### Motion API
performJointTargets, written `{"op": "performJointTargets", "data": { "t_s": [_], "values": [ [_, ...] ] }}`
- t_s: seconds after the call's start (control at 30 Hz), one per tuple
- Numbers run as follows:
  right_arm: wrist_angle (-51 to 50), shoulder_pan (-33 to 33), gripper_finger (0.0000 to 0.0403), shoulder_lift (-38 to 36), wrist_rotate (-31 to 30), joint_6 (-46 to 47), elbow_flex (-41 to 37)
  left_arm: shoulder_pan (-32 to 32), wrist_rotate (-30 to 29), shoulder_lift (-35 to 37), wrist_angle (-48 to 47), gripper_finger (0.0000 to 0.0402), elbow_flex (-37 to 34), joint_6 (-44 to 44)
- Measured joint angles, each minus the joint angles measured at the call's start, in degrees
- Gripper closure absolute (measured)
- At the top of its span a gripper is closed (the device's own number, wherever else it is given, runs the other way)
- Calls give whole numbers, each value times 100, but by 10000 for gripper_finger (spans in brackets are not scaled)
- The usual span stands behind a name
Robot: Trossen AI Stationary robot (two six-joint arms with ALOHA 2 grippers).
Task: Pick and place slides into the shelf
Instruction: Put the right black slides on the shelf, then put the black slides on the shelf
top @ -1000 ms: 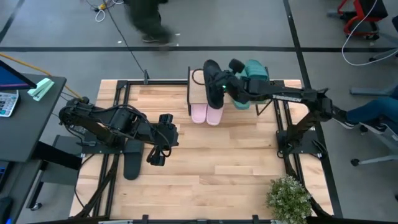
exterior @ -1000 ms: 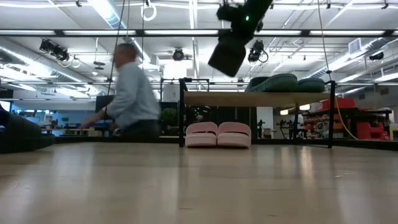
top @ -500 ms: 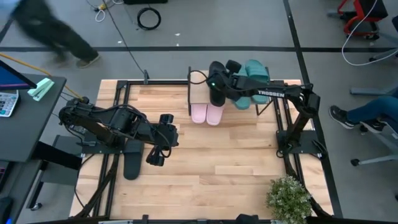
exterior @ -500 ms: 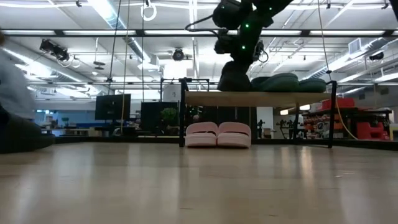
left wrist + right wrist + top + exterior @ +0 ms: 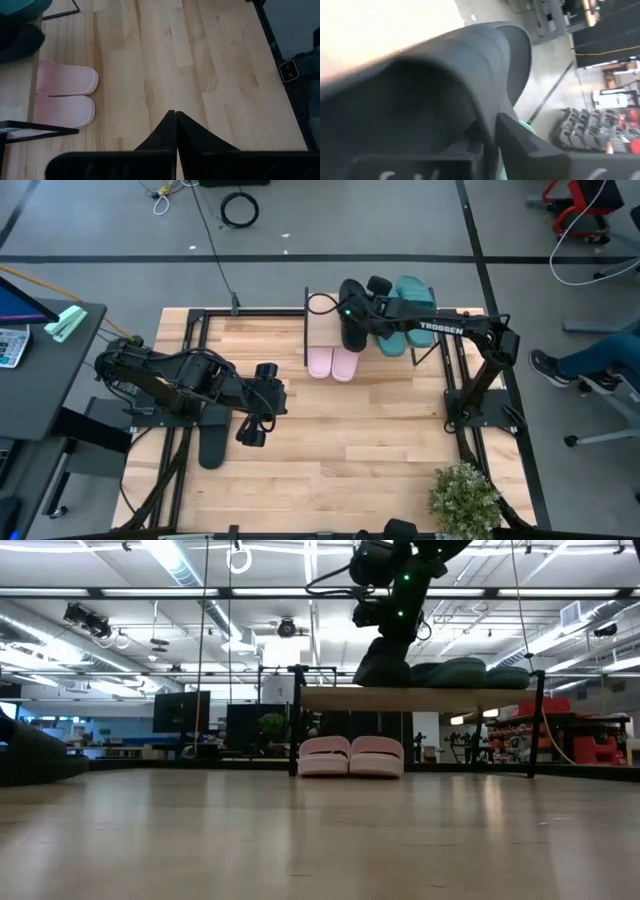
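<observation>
A black slide [image 5: 352,330] lies on the shelf's wooden top [image 5: 320,330], left of two teal slides [image 5: 408,315]. My right gripper [image 5: 351,310] is over the black slide and shut on it; in the low view it hangs over the slide [image 5: 383,665]. Two pale pink slides [image 5: 333,363] lie side by side on the table under the shelf, soles down. Another black slide [image 5: 212,445] lies flat on the table at the left. Beside it my left gripper [image 5: 250,437] hangs shut above the bare table, holding nothing. My right gripper has the black slide's strap edge [image 5: 487,125] between its fingers. One finger [image 5: 516,137] shows outside the strap; the strap hides the other. The fingers come slanting down from the table's right. The slide's sole [image 5: 385,680] rests on the shelf top.
A potted plant [image 5: 463,498] stands at the table's near right corner. Black frame rails [image 5: 190,330] run along the table's left and right sides. The middle and near part of the tabletop [image 5: 360,440] is bare wood.
My right gripper has come down and tipped further forward, carrying the black slide from mid-air above the shelf onto the shelf top beside the teal slides. A person behind the table has walked off to the left, out of view.
</observation>
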State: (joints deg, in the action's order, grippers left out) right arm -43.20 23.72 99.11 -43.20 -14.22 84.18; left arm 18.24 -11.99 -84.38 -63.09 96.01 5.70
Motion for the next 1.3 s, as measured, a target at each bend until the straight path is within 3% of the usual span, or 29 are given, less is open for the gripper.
{"op": "performJointTargets", "data": {
  "t_s": [0.33,0.63,0.83,1.03,1.2,1.3],
  "values": [
    [-8,-49,284,41,77,-219,-48,0,-2,0,3,381,0,12],
    [59,-209,262,34,55,-48,-39,-1,-1,0,1,395,0,15],
    [-242,-498,262,-115,45,428,-35,-1,-1,0,1,379,0,161],
    [-787,-939,263,-510,77,1230,-35,0,0,0,0,392,4,312],
    [-1029,-1399,263,-1081,617,2266,-32,0,0,0,-182,395,4,601],
    [-1123,-1730,263,-1480,1265,3077,-28,0,0,0,-665,384,6,746]
  ]
}}
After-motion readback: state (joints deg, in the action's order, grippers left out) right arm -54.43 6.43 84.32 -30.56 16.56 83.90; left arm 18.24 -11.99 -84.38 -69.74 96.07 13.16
